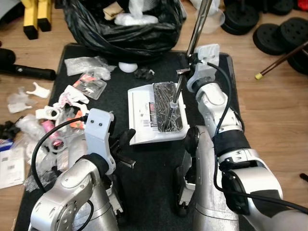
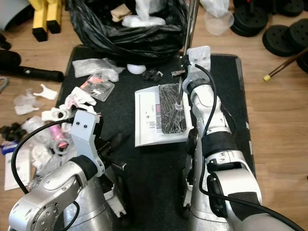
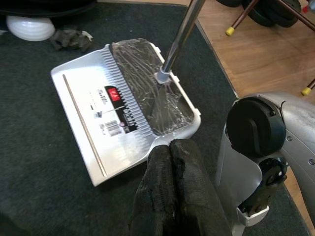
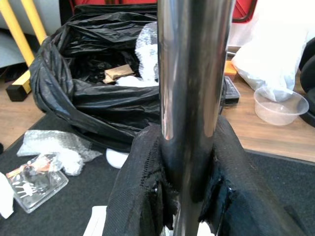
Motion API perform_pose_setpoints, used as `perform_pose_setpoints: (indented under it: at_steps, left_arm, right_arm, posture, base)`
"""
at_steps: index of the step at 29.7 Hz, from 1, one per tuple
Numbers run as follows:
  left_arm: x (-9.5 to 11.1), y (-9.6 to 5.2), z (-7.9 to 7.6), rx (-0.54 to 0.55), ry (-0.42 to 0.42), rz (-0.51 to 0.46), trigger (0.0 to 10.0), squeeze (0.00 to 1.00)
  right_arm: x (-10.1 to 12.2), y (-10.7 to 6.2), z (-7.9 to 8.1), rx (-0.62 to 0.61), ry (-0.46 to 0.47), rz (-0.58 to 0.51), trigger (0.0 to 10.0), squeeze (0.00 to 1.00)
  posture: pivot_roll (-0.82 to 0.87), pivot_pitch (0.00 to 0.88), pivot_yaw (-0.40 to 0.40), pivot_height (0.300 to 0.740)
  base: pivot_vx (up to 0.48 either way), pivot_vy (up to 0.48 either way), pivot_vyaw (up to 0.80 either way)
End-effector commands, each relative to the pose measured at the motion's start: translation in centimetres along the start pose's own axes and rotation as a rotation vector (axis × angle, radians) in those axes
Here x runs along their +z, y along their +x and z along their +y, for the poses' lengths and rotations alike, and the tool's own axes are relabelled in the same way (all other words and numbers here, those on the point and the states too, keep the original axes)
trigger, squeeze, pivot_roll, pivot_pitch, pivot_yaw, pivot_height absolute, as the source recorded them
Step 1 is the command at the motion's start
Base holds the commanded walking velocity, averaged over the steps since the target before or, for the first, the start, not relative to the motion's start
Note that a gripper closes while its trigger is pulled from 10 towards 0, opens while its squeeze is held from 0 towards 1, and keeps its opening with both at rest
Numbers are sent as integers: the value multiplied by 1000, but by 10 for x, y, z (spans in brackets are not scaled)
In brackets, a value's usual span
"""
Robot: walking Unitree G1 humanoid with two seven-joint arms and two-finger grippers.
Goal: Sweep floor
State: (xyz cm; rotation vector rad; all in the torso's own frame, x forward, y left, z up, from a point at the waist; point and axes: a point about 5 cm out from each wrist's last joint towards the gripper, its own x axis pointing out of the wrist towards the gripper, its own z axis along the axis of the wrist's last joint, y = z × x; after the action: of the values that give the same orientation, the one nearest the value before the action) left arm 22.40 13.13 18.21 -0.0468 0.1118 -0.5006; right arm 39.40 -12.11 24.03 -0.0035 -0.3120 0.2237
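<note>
Black mat (image 1: 144, 183) on wood floor, trash bag (image 1: 120, 24) at its far edge, litter (image 1: 72, 103) along its left side. From my head, the white dustpan (image 1: 142, 113) lies mid-mat. Left wrist: my left gripper (image 3: 172, 162) is clenched on nothing, just beside the dustpan's near edge. Right wrist: my right gripper (image 4: 189, 191) clamps the broom pole (image 4: 192, 73).
</note>
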Motion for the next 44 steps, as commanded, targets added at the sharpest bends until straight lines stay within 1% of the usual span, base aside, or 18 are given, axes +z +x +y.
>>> perform_pose_setpoints:
  at_steps: [1, 4, 7, 9, 13, 14, 15, 17, 19, 27, 29, 32, 37, 39, 40, 42, 43, 44]
  left_arm:
    - [-5, -3, -6, -69, -20, 29, 10000, 0]
    - [-4, -3, -7, -71, -26, 26, 10000, 0]
    - [-4, -3, -7, -71, -26, 25, 10000, 0]
    - [-4, -3, -8, -70, -27, 23, 10000, 0]
    - [-3, -2, -8, -69, -27, 22, 10000, 0]
    - [-3, -2, -9, -70, -27, 21, 10000, 0]
    - [-3, -2, -9, -70, -27, 21, 10000, 0]
    - [-3, -2, -9, -71, -30, 19, 10000, 0]
    - [-3, -2, -10, -72, -32, 19, 10000, 0]
    - [-2, -1, -11, -74, -41, 15, 10000, 0]
    - [-2, -1, -11, -75, -44, 14, 10000, 0]
    - [-2, -1, -11, -76, -45, 13, 10000, 0]
    - [-3, 1, -12, -80, -58, 9, 10000, 0]
    - [-3, 1, -12, -80, -59, 9, 10000, 0]
    - [-3, 2, -12, -81, -62, 7, 10000, 0]
    - [-3, 2, -12, -81, -62, 7, 10000, 0]
    - [-3, 2, -12, -81, -62, 7, 10000, 0]
    - [-3, 3, -12, -80, -62, 6, 10000, 0]
  right_arm:
    - [17, 4, 3, 7, 31, -98, 10000, 0]
    - [16, 8, 10, 32, 75, -105, 10000, 0]
    - [16, 8, 13, 40, 93, -103, 10000, 0]
    - [12, 9, 18, 57, 126, -90, 10000, 0]
    - [8, 11, 23, 68, 142, -77, 10000, 0]
    - [8, 11, 25, 72, 164, -89, 10000, 0]
    - [8, 11, 25, 72, 164, -89, 10000, 0]
    - [6, 12, 31, 101, 199, -89, 10000, 0]
    - [6, 13, 33, 116, 205, -87, 10000, 0]
    - [3, 17, 39, 145, 161, -40, 10000, 0]
    - [2, 18, 43, 180, 134, -22, 10000, 0]
    - [2, 18, 45, 191, 125, -17, 10000, 0]
    - [11, 23, 47, 234, 39, -11, 10000, 0]
    - [12, 24, 48, 240, 33, -5, 10000, 0]
    - [15, 26, 49, 246, 0, 3, 10000, 0]
    - [15, 26, 49, 246, -8, 5, 10000, 0]
    - [15, 26, 49, 246, -12, 5, 10000, 173]
    - [15, 27, 49, 245, -10, 12, 10000, 600]
  posture:
    - [25, 465, -70, 365]
    - [29, 466, -69, 350]
    - [31, 467, -71, 345]
    - [33, 465, -74, 335]
    - [32, 466, -76, 325]
    - [31, 467, -78, 325]
    - [31, 467, -78, 325]
    - [29, 469, -80, 325]
    - [29, 469, -81, 325]
    - [15, 468, -87, 325]
    - [13, 468, -88, 325]
    - [12, 467, -88, 325]
    - [-7, 455, -93, 325]
    - [-7, 455, -93, 325]
    - [-10, 450, -96, 325]
    - [-10, 450, -96, 325]
    - [-10, 450, -96, 325]
    - [-11, 443, -99, 325]
  base:
    - [0, 0, 0]
    - [0, 0, 0]
    - [0, 0, 0]
    - [0, 0, 0]
    - [0, 0, 0]
    - [0, 0, 0]
    - [0, 0, 0]
    - [0, 0, 0]
    - [0, 0, 0]
    - [0, 0, 0]
    - [0, 0, 0]
    - [0, 0, 0]
    - [0, 0, 0]
    - [0, 0, 0]
    - [0, 0, 0]
    - [0, 0, 0]
    - [0, 0, 0]
    - [0, 0, 0]
